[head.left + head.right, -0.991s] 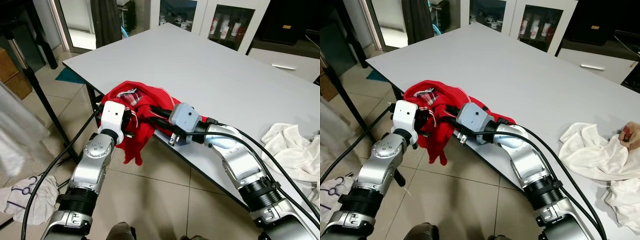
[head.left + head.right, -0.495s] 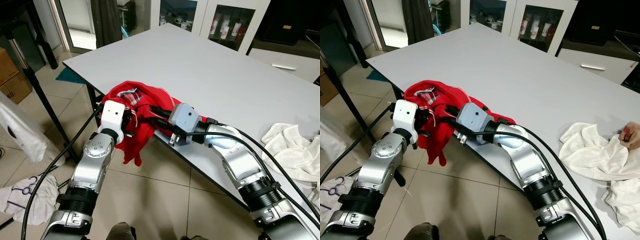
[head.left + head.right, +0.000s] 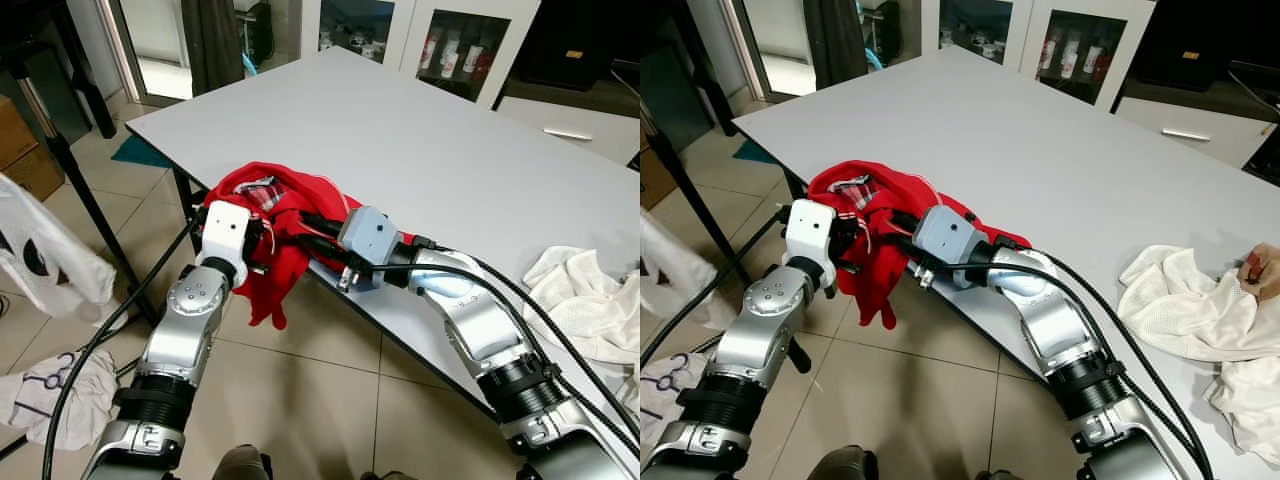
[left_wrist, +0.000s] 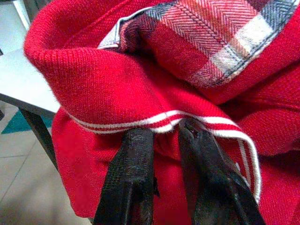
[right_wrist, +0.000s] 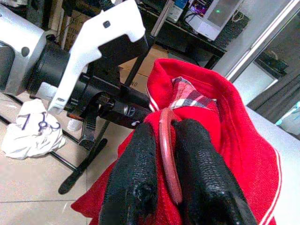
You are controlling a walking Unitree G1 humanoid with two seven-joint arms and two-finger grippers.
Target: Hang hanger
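Note:
A red garment (image 3: 285, 215) with a plaid lining and white stripes along its hem lies bunched at the near edge of the grey table (image 3: 420, 130), part of it hanging over. From the left, my left gripper (image 4: 166, 129) is shut on the striped hem. My right gripper (image 5: 165, 126) comes in from the right and is shut on a thin reddish hanger (image 5: 168, 159), which runs between its fingers into the garment. The cloth hides most of the hanger. The grippers are apart, at the left and right of the bundle (image 3: 880, 225).
White cloths (image 3: 590, 300) lie on the table at the right, with a tan and reddish-brown cloth at their far edge. A white garment (image 3: 45, 255) hangs at the left beside a black stand pole (image 3: 75, 180). Another white cloth (image 3: 60, 395) lies on the tiled floor.
The white garment at the left edge has swung and shifted. Both arms and the red garment stay where they were.

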